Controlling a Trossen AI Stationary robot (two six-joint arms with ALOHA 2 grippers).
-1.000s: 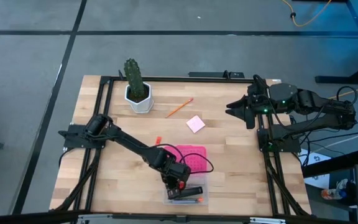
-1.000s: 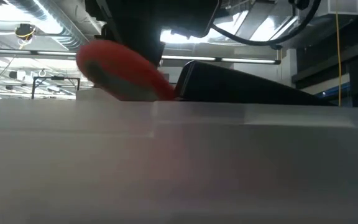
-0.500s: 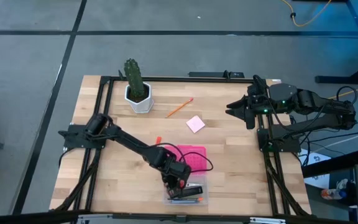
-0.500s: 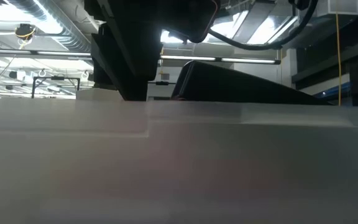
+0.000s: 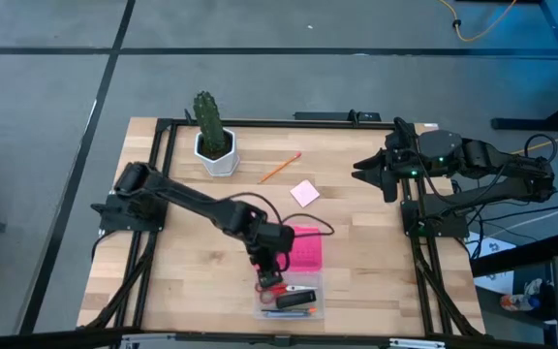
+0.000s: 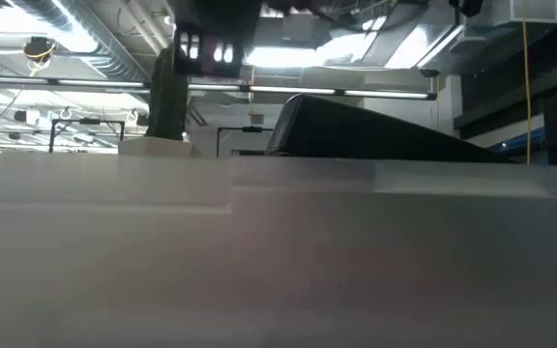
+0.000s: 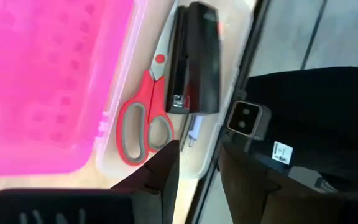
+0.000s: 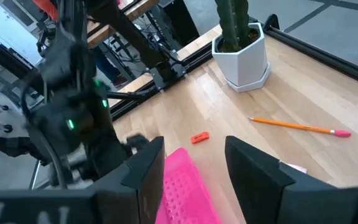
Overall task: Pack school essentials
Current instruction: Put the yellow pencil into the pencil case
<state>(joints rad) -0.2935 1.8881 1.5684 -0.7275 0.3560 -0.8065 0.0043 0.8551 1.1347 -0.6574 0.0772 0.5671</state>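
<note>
The clear box (image 5: 290, 300) stands near the table's near edge. Its dotted pink lid (image 5: 303, 247) lies open on the far side. In the box lie the red-handled scissors (image 7: 145, 118), the black block (image 7: 195, 59) and a blue pen (image 7: 193, 133). My left gripper (image 7: 197, 180) hangs open above the box's far edge (image 5: 271, 271), touching nothing. The orange pencil (image 5: 279, 167), the pink notepad (image 5: 305, 192) and the red-orange piece (image 8: 199, 137) lie flat on the table farther back. My right gripper (image 8: 194, 180) waits open, high over the table's right side (image 5: 371, 173).
The cactus in its white pot (image 5: 213, 141) stands at the far left. A black frame rail (image 5: 260, 123) runs along the table's far edge. Bare wood lies between the lid and the notepad. In the low view the box's wall (image 6: 278, 251) fills the foreground.
My left gripper has risen out of the box and drawn back toward the table's far edge. The scissors' red handle, seen above the box wall a second ago, has sunk out of the low view. The scissors now lie flat in the box.
</note>
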